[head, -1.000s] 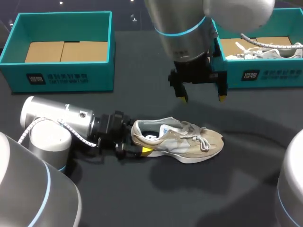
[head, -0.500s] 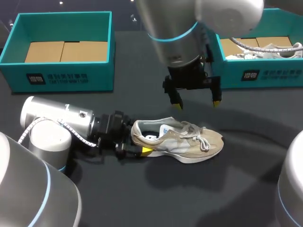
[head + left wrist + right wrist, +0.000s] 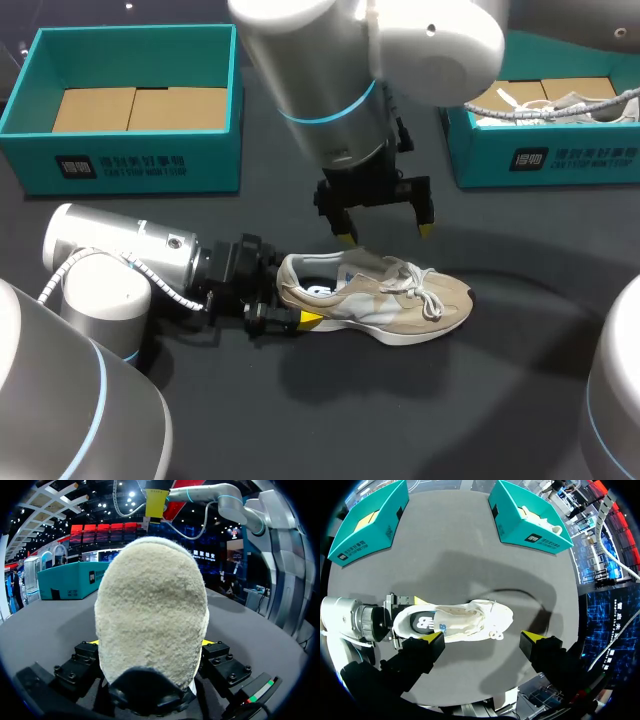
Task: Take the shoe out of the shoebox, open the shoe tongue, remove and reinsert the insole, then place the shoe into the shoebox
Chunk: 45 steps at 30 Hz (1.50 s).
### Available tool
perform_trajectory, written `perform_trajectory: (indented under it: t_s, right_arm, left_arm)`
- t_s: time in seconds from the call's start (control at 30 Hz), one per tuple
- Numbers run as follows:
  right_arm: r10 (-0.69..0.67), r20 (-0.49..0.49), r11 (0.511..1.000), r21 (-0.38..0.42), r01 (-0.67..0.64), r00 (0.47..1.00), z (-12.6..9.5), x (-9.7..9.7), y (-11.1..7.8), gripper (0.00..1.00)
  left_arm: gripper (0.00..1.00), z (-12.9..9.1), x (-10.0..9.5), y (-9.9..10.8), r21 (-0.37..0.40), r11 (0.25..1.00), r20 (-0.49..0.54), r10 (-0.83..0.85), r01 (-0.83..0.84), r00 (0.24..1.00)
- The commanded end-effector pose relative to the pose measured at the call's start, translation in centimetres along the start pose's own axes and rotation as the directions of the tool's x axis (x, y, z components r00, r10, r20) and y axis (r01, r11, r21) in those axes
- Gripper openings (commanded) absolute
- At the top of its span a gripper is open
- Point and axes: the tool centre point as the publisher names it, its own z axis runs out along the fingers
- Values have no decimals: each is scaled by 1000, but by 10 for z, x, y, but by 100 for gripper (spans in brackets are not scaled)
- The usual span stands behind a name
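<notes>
Your left gripper (image 3: 298, 305) is clamped on the heel of the shoe (image 3: 395, 300). Your right gripper (image 3: 386, 233) hangs above the shoe's middle, fingers spread wide.

Shoe (image 3: 380, 297) lies mid-way across the table (image 3: 450, 400), toe rightward, heel clamped in the left gripper (image 3: 288, 303) at its left. Right gripper (image 3: 386, 233) hangs above the shoe's tongue. Behind: left shoebox (image 3: 140, 160) far left, right shoebox (image 3: 545, 160) far right with another shoe (image 3: 560, 105) inside.
</notes>
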Motion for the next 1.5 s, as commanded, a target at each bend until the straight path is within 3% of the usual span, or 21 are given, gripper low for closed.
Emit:
perform_trajectory:
  t_s: [0.03,0.23,0.63,1.0,1.5]
  right_arm:
    - [224,248,974,-20,-226,943,14,26,-4,100]
    - [253,233,966,-6,-258,939,29,30,-6,100]
    - [287,273,955,-2,-298,918,39,49,-13,100]
    - [307,279,951,-54,-305,910,57,62,-16,100]
    - [334,298,942,-64,-330,894,79,66,-14,100]
  left_arm:
    - [0,-2,1,2,0,1000,0,0,0,1000]
    - [0,-2,1,2,0,1000,0,0,0,1000]
    - [0,-2,1,2,0,1000,0,0,0,1000]
    - [0,-2,1,2,0,1000,0,0,0,1000]
    - [0,-2,1,2,0,1000,0,0,0,1000]
